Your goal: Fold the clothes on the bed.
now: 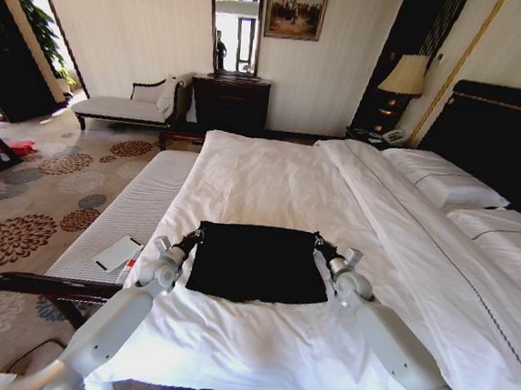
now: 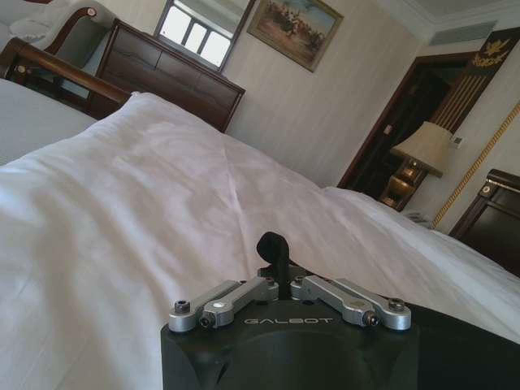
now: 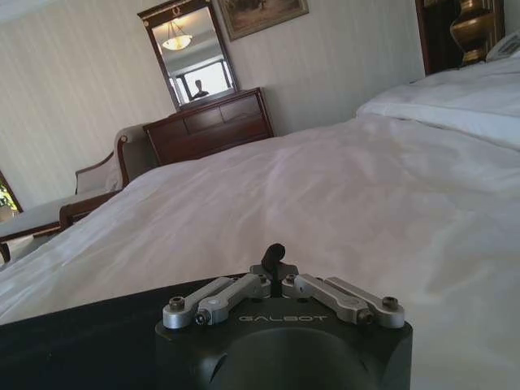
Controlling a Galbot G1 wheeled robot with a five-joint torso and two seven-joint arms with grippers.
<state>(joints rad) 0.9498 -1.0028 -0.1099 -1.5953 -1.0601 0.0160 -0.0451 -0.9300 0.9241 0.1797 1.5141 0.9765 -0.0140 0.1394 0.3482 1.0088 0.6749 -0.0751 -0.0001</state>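
The clothes (image 1: pixel 256 262) are a black top held up by its far corners over the white bed (image 1: pixel 280 178), near its foot. My left gripper (image 1: pixel 191 236) sits at the top's far left corner and my right gripper (image 1: pixel 321 245) at its far right corner. The far edge runs straight and taut between them. In the left wrist view the left gripper (image 2: pixel 275 244) has its fingers pressed together, with black fabric (image 2: pixel 463 341) beside it. The right gripper (image 3: pixel 275 253) looks the same, with black cloth (image 3: pixel 81 341) alongside. Both appear shut on the top's corners.
A narrow white padded bench (image 1: pixel 131 216) with a dark frame stands left of the bed, a small white card (image 1: pixel 117 254) on it. Pillows (image 1: pixel 449 180) and a dark headboard (image 1: pixel 508 134) lie to the right. A dresser (image 1: pixel 230 101) and chaise (image 1: pixel 122 105) stand by the far wall.
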